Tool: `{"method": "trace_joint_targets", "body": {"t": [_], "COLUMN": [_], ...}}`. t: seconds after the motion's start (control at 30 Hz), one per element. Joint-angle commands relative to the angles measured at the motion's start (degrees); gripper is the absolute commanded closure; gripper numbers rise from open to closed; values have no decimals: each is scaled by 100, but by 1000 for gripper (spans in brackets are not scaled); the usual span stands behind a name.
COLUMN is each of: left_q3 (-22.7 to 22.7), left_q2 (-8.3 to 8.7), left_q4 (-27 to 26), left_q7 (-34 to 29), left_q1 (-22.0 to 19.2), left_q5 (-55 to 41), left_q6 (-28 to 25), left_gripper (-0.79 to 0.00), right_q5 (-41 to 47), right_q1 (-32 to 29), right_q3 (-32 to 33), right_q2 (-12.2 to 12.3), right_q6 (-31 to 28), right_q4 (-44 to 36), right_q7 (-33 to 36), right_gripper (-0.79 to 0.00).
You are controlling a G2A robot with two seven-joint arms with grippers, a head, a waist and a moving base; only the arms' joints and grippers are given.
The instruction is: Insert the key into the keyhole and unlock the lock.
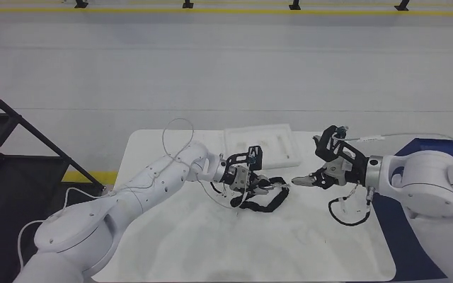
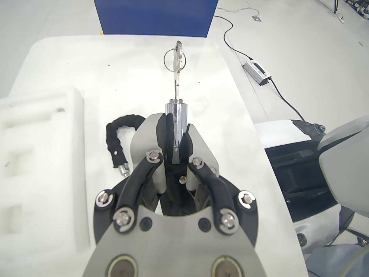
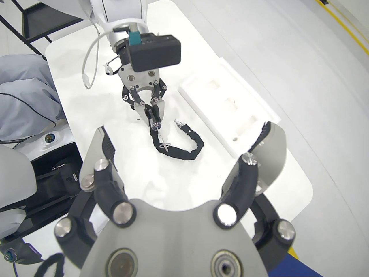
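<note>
Presently one lock cylinder (image 2: 176, 116) is clamped between the closed fingers of the left gripper (image 2: 174, 125). One key (image 2: 177, 67), carrying one ring (image 2: 168, 59), is seated in the keyhole at the end pointing away from that gripper. One black-sleeved chain (image 2: 115, 139) is looped on the table (image 2: 72, 67) beside it, its free metal end apart from the cylinder. One white foam tray (image 2: 37, 134) is set nearby. The right gripper (image 3: 184, 132) is spread wide and empty, well apart from the key.

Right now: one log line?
left tool: shut on chrome lock cylinder | silver key: inserted | right tool: open, clear of key
</note>
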Motion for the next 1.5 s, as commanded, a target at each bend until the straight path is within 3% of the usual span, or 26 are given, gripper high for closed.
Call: {"method": "trace_joint_targets", "body": {"t": [0.0, 0.17, 0.2, 0.27, 0.3, 0.33, 0.53, 0.67, 1.0, 1.23, 1.47], "left_q3": [0, 0, 0, 0, 0, 0, 0, 0, 0, 0, 0], "left_q2": [-20, -80, -93, -115, -125, -134, -130, -23, 661, 1131, 1395], "left_q4": [35, 106, 95, 78, 66, 52, 142, 239, 154, 34, 63], "left_q7": [-199, -590, -672, -799, -880, -961, -1210, -878, 393, 1508, 2366], "left_q1": [110, 319, 352, 420, 462, 499, 461, 286, -506, -1152, -1426], "left_q5": [-49, -171, -167, -196, -222, -289, -660, -875, -628, -14, 291], "left_q6": [0, 0, 0, 0, 0, 0, 0, 0, 0, 0, 0], "left_gripper": [0, 0, -34, -326, -711, -785, -785, -785, -785, -785, -785], "right_q5": [-31, -95, -111, -117, -126, -130, -143, -212, -27, 87, 419], "right_q1": [10, 42, 55, 82, 98, 113, 244, 400, 1365, 2293, 3138], "right_q3": [-34, -199, -237, -315, -354, -393, -652, -933, -1983, -2499, -2819], "right_q2": [-4, -25, -30, -41, -47, -54, -97, -152, -470, -721, -915], "right_q6": [-70, -236, -251, -280, -291, -295, -440, -712, -2115, -2234, -2441], "right_q4": [46, 237, 279, 358, 402, 450, 739, 1114, 2537, 3306, 3966], "right_q7": [-72, -249, -272, -323, -346, -371, -504, -664, -1455, -1628, -1568], "right_gripper": [-785, -785, -785, -785, -785, -785, -785, -785, -785, -785, -785]}}
